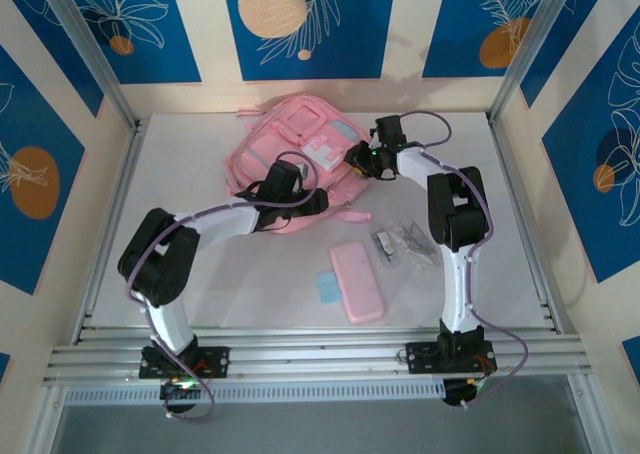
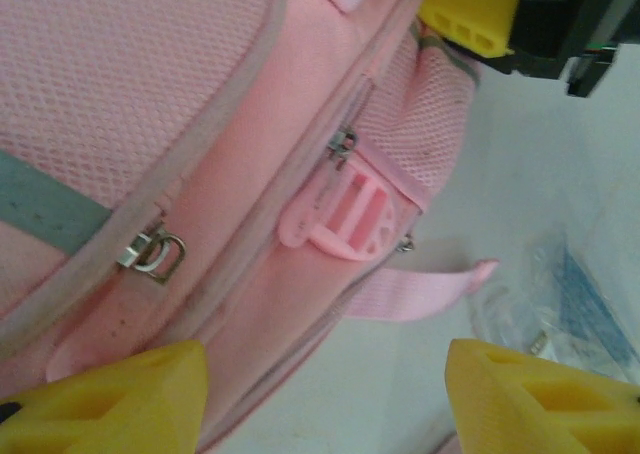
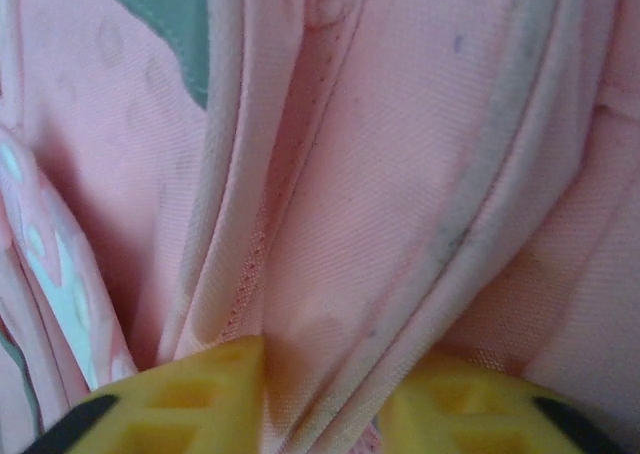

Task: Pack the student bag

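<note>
At 12 o'clock on the white tabletop (image 1: pixel 200 274): large soft pink fabric backpack (image 1: pixel 290 124), lying flat, front pockets up, zips closed as far as visible. On its 3 o'clock edge, right gripper (image 1: pixel 358 161), yellow fingers (image 3: pixel 170 404) nipped together on a fold of pink fabric beside a zip seam. At its 6 o'clock edge, left gripper (image 1: pixel 313 202), yellow fingertips (image 2: pixel 120 394) wide apart, holding nothing, close to small metal zipper pull (image 2: pixel 155 256).

Waiting at 5 o'clock of the bag: flat pink rectangular pencil case (image 1: pixel 357 281), pale blue card (image 1: pixel 327 288), clear plastic packet (image 1: pixel 405 242).

Judged step: opening the bag, nothing packed yet. Next calls for taut fabric on the right, left closing squarely on a pull, then a drag along the track.
</note>
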You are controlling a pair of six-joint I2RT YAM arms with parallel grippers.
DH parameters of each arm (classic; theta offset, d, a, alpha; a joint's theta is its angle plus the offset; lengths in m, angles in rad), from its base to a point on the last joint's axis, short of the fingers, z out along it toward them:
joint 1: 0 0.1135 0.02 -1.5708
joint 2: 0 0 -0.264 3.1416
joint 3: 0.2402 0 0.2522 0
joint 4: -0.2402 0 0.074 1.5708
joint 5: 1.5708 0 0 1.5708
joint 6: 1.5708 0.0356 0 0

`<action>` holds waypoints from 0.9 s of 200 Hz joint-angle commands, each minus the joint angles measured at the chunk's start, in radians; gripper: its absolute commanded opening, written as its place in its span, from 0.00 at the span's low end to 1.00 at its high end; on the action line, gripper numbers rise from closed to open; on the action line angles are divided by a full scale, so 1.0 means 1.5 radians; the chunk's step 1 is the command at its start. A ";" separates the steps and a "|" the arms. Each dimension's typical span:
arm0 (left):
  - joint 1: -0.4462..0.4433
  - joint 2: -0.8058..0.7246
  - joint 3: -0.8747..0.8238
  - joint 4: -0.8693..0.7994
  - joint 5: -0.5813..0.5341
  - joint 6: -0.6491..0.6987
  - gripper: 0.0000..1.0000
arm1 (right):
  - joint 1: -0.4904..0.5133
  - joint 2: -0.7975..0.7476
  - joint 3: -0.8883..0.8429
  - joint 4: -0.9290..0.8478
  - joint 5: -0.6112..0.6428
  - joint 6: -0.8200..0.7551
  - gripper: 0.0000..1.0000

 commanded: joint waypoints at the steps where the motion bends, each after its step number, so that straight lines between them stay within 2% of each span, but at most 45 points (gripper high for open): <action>1: -0.003 0.029 0.023 -0.017 -0.052 -0.020 0.64 | 0.023 0.015 -0.023 0.009 -0.010 0.018 0.22; 34: -0.003 0.065 0.037 0.015 -0.042 -0.046 0.64 | 0.032 0.007 -0.046 0.026 -0.007 0.025 0.11; 53: -0.004 0.084 0.046 0.049 -0.026 -0.060 0.64 | 0.032 0.007 -0.054 0.034 -0.010 0.029 0.00; 106: -0.004 0.116 0.067 0.073 -0.054 -0.104 0.64 | 0.036 -0.011 -0.111 0.073 -0.032 0.060 0.00; 145: -0.004 0.126 0.058 0.061 -0.145 -0.076 0.64 | 0.046 -0.052 -0.171 0.110 -0.037 0.096 0.00; 180: -0.002 0.126 0.010 0.173 -0.178 -0.061 0.64 | 0.049 -0.085 -0.227 0.164 -0.059 0.147 0.00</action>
